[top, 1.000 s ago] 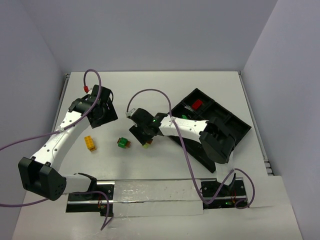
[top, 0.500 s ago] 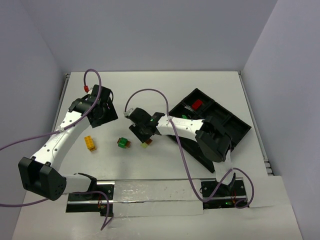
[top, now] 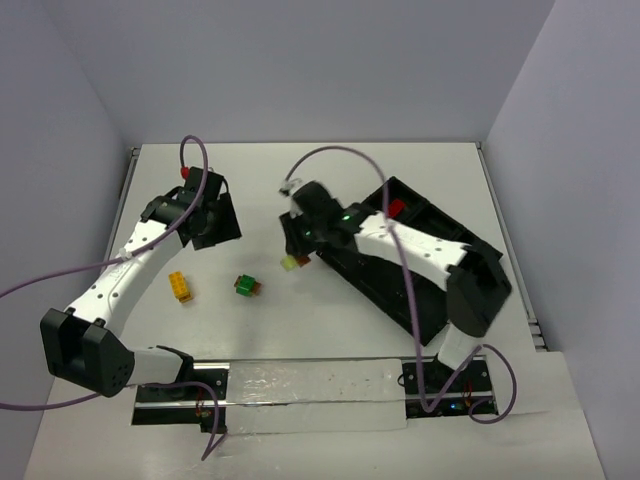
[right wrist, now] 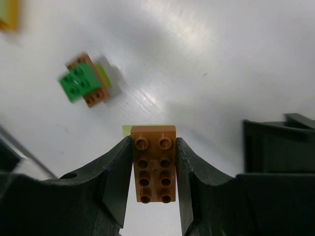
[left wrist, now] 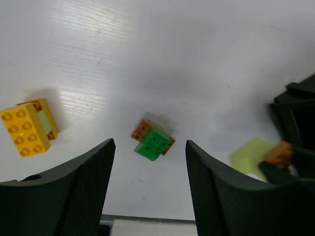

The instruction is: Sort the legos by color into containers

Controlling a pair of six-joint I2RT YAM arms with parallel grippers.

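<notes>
My right gripper [right wrist: 152,145] is shut on an orange-brown lego [right wrist: 153,164] with a pale yellow-green lego [right wrist: 147,128] stuck beneath it. In the top view this pair [top: 293,262] hangs just left of the black divided tray [top: 430,285]. A red lego [top: 395,208] lies in a far compartment. On the table sit a green lego on an orange-brown one [top: 246,286] [left wrist: 153,141] and a yellow lego [top: 180,286] [left wrist: 23,129]. My left gripper [top: 212,218] [left wrist: 150,191] is open and empty, above and behind the green pair.
The tray [right wrist: 275,142] lies at an angle on the right half of the table. Walls close in the back and both sides. A purple cable [top: 330,155] loops above the right arm. The arm bases and a rail run along the near edge.
My right gripper has shut on the orange-brown and pale yellow-green pair and carried it up and slightly toward the back. The left gripper has shifted slightly right and narrowed a little.
</notes>
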